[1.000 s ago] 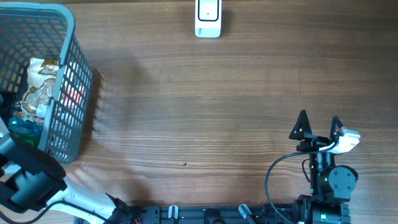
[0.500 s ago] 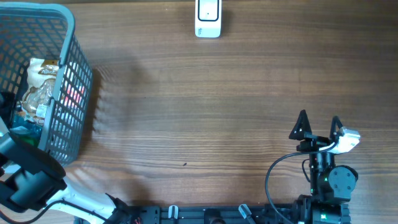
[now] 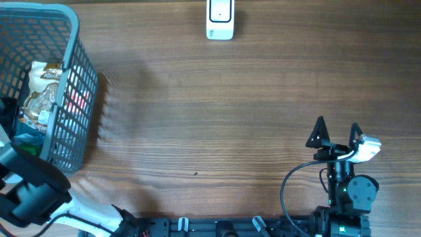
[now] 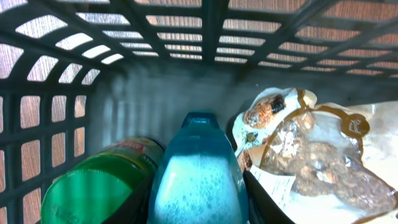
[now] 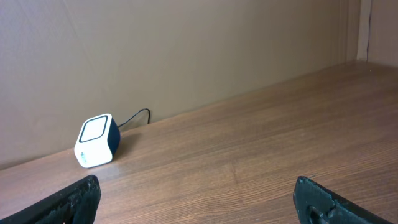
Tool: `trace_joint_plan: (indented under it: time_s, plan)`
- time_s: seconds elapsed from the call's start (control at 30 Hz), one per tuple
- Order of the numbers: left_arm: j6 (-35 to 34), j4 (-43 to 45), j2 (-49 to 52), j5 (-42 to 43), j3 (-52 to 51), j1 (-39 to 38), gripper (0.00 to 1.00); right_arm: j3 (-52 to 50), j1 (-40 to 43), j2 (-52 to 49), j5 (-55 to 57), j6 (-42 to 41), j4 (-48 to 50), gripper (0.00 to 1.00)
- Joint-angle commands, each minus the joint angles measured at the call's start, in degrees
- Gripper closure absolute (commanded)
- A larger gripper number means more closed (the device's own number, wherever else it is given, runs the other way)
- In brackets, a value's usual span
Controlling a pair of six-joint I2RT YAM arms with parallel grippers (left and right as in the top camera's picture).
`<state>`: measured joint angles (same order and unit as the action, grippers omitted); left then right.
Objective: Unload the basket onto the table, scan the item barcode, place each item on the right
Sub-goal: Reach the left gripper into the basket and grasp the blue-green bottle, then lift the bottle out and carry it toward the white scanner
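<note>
Near 4 o'clock over the table (image 3: 197, 118), the right gripper (image 3: 338, 126) gapes wide, empty. At 9 o'clock, inside the basket (image 3: 74, 85), the left gripper (image 4: 198, 190) clamps a blue bottle (image 4: 199, 143) between green can (image 4: 93, 186) and snack bag (image 4: 317, 162). The scanner (image 3: 220, 20) sits at 12 o'clock.

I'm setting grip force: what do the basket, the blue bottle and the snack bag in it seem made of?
The basket looks like grey moulded plastic, matte, given its lattice walls. The blue bottle seems translucent plastic: light glows through it. The snack bag is clear glossy film, crinkled, contents showing through.
</note>
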<state>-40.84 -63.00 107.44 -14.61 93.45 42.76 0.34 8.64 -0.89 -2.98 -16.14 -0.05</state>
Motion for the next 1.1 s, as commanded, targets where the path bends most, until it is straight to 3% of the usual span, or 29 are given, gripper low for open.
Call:
trace_joint_plan:
  time_s: [0.0,0.6,1.07]
  plan:
    - [0.11,-0.09,-6.80,2.29,0.20,0.22,0.86,-0.04,-0.33,0.46,-0.90,0.94,0.15,0.00]
    - [0.09,2.05,-30.40,8.07,0.20,0.11,0.87,-0.04,-0.33,0.46,-0.90,0.94,0.15,0.00]
    - [-2.62,8.13,-38.62,39.17,0.20,0.11,0.84,-0.04,-0.33,0.46,-0.90,0.94,0.15,0.00]
